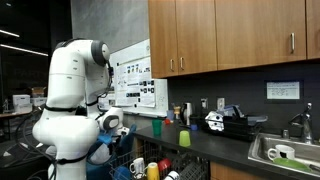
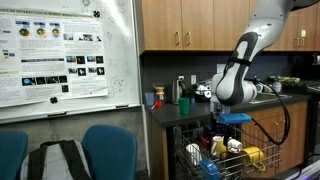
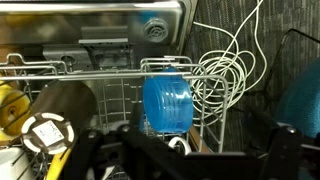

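In the wrist view a blue plastic cup (image 3: pixel 165 100) lies on its side among the tines of a wire dishwasher rack (image 3: pixel 110 70). My gripper (image 3: pixel 185 152) hangs just above and in front of it. Its dark fingers are spread wide at the bottom of the frame, with nothing between them. In both exterior views the gripper (image 2: pixel 228 112) (image 1: pixel 113 124) points down over the pulled-out rack (image 2: pixel 262 138), with the blue cup (image 2: pixel 234 118) right below it. A white cup (image 3: pixel 45 130) and a yellow item (image 3: pixel 8 108) sit in the rack to the left.
A coil of white cable (image 3: pixel 225 70) lies on the floor at the rack's right side. The counter (image 2: pixel 170 112) holds a green cup (image 2: pixel 184 104) and small cups. A sink (image 1: pixel 285 155) and a black dish rack (image 1: pixel 225 122) are on the counter. Blue chairs (image 2: pixel 108 150) stand under a whiteboard (image 2: pixel 60 55).
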You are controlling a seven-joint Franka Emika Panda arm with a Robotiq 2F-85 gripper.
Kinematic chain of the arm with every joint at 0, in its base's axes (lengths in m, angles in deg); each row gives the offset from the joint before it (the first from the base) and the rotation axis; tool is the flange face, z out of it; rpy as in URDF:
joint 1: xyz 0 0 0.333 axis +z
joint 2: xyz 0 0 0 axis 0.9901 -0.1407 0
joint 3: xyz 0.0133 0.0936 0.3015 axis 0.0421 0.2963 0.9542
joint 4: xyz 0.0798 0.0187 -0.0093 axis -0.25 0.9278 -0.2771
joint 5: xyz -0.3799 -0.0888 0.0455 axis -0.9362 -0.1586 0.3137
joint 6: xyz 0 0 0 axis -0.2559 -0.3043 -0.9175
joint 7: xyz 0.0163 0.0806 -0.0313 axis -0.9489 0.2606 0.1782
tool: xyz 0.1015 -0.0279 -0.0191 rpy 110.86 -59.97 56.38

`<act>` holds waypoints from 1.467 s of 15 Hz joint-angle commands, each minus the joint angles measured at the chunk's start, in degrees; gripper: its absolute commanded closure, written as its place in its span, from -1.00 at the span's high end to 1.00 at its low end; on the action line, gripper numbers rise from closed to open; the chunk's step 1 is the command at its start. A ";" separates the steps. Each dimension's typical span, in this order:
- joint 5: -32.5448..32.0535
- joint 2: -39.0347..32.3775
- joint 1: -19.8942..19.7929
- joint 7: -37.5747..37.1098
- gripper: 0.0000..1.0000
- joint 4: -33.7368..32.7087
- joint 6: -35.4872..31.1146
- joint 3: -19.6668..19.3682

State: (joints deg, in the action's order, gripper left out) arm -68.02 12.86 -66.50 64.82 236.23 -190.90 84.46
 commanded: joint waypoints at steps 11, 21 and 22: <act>0.66 -10.41 -3.88 6.17 1.00 -3.51 -5.48 2.80; -3.81 -12.83 -4.22 5.92 1.00 -6.61 -5.98 -0.67; -3.69 -13.36 -4.38 6.03 1.00 -7.07 -6.05 -0.50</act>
State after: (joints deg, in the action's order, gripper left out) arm -71.09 1.74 -70.11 70.06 230.90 -196.41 83.79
